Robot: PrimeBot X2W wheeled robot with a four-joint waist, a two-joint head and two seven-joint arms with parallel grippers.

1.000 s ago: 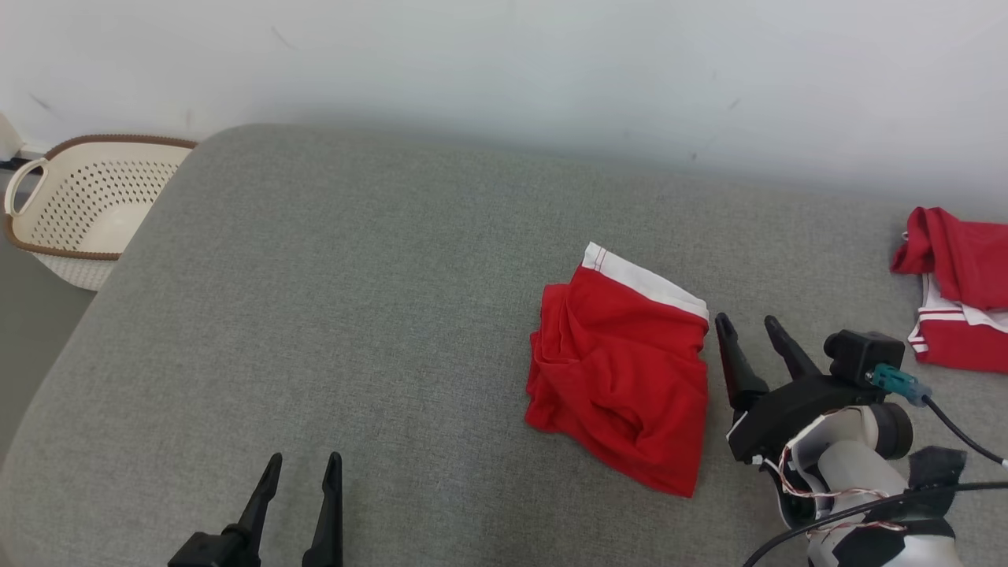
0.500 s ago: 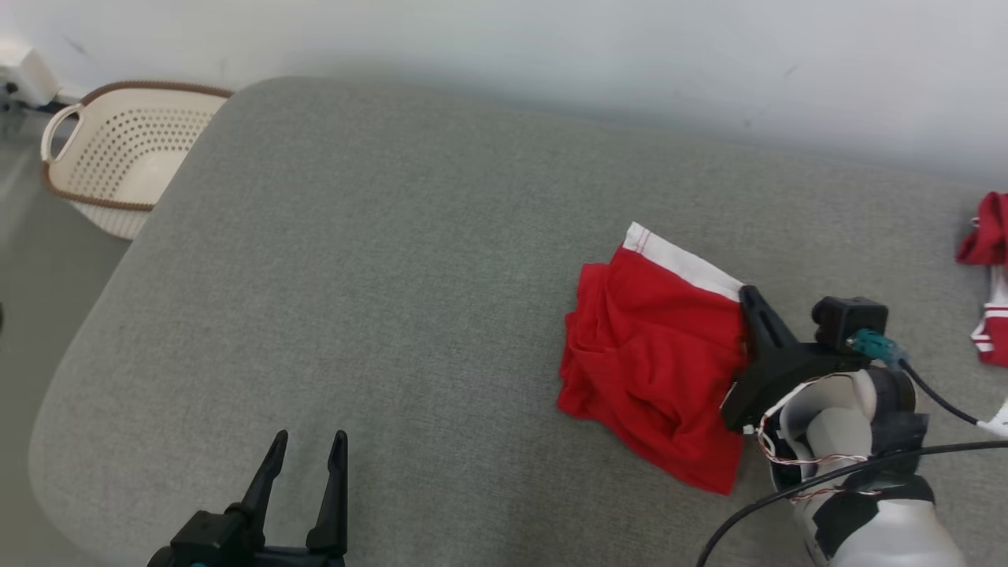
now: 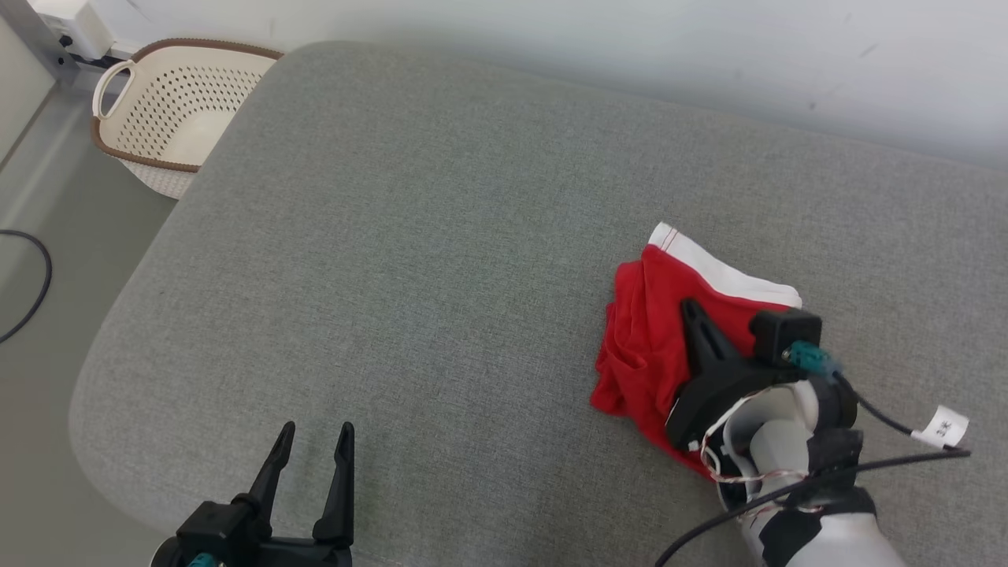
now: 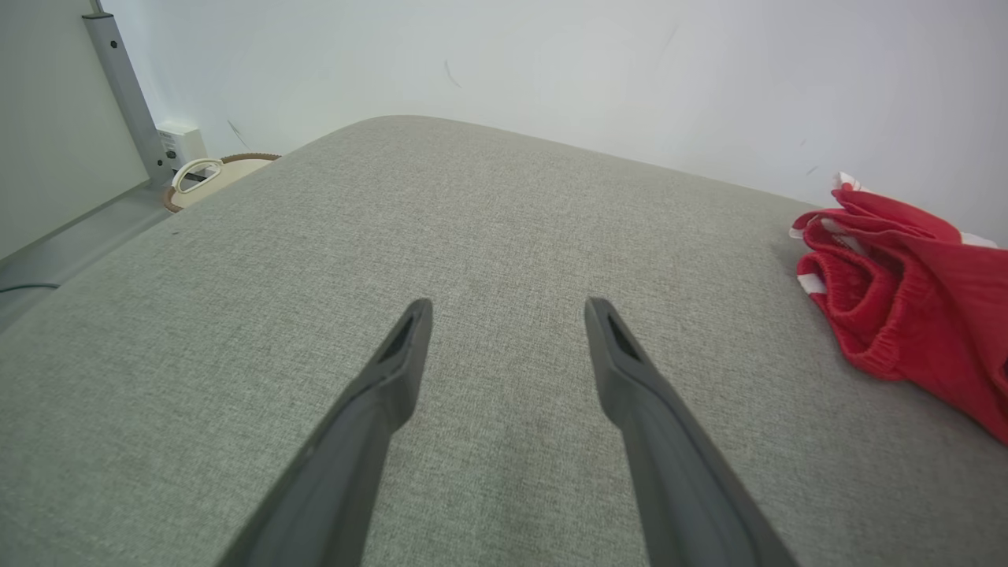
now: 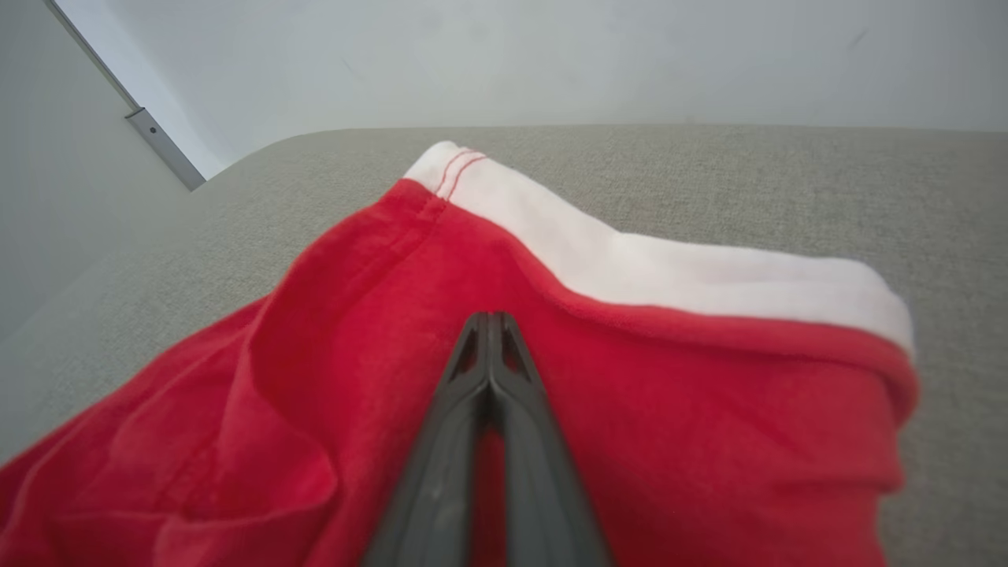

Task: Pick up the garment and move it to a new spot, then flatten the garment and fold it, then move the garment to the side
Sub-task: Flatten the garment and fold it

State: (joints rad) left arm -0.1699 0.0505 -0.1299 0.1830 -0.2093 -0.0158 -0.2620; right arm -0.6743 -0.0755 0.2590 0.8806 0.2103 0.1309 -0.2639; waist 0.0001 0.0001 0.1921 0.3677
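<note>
R gripper shut and empty over the crumpled red garment at the right of the grey pad, L gripper idle near the front edge w/ jaws wide — pick-up step likely underway, next a clean lift w/o slip toward a new spot.

Mock home laundry corner in a test room, grey upholstered pad, red garment lying on it, cream perforated laundry basket on grey floor, white wall, black cable
</note>
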